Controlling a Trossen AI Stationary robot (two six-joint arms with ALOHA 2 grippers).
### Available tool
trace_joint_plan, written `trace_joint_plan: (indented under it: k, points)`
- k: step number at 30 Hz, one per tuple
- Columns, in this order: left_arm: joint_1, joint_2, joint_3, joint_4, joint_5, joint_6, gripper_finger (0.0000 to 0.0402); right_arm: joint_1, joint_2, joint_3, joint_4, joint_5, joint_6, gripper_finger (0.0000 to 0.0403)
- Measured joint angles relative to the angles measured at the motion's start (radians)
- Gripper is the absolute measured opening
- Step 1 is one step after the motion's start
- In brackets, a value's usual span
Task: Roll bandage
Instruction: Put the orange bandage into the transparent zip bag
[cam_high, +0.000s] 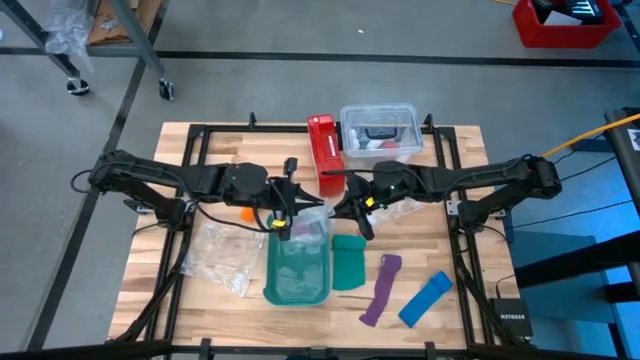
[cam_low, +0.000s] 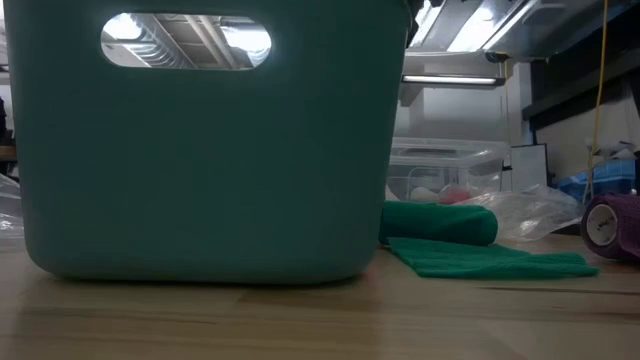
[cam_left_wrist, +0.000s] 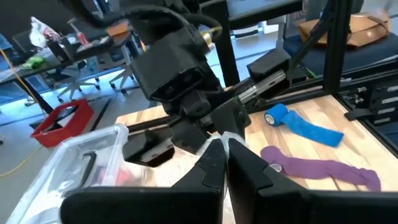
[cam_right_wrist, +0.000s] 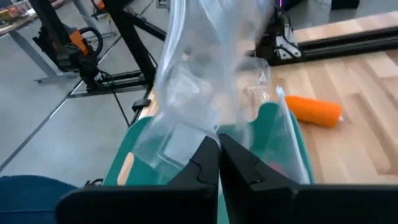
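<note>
The orange bandage (cam_high: 245, 213) (cam_right_wrist: 314, 109) lies flat on the wooden table, on the left side of the teal bin (cam_high: 298, 268), and no gripper touches it. My left gripper (cam_high: 285, 224) (cam_left_wrist: 224, 148) and my right gripper (cam_high: 340, 212) (cam_right_wrist: 219, 144) face each other above the bin's far end. Both are shut on a clear plastic bag (cam_high: 310, 226) (cam_right_wrist: 205, 74) held between them. Neither gripper shows in the low view. My left gripper pinches a thin edge of the clear bag (cam_left_wrist: 221, 138) between its two fingers, coming in nearly level from the table's left. The bag is lifted clear of the table. My right gripper pinches the bag's clear film (cam_right_wrist: 214, 132) between its two fingers, coming in nearly level from the table's right. The bag stands up past the fingers above the bin; whether one layer or several is held, I cannot tell.
A red box (cam_high: 322, 152) and a clear lidded container (cam_high: 380, 130) stand at the far middle. More crumpled clear bags (cam_high: 220, 255) lie left of the bin. A green cloth (cam_high: 350, 262), a purple strip (cam_high: 380, 290) and a blue strip (cam_high: 425, 298) lie to the right.
</note>
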Motion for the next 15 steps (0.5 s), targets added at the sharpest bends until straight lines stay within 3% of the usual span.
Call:
trace_joint_plan:
  k: [15]
  points:
    - [-0.001,0.033,0.0,-0.126,0.021,-0.094,0.0001,0.01,-0.003,0.0,0.005,0.051,-0.001,0.0003]
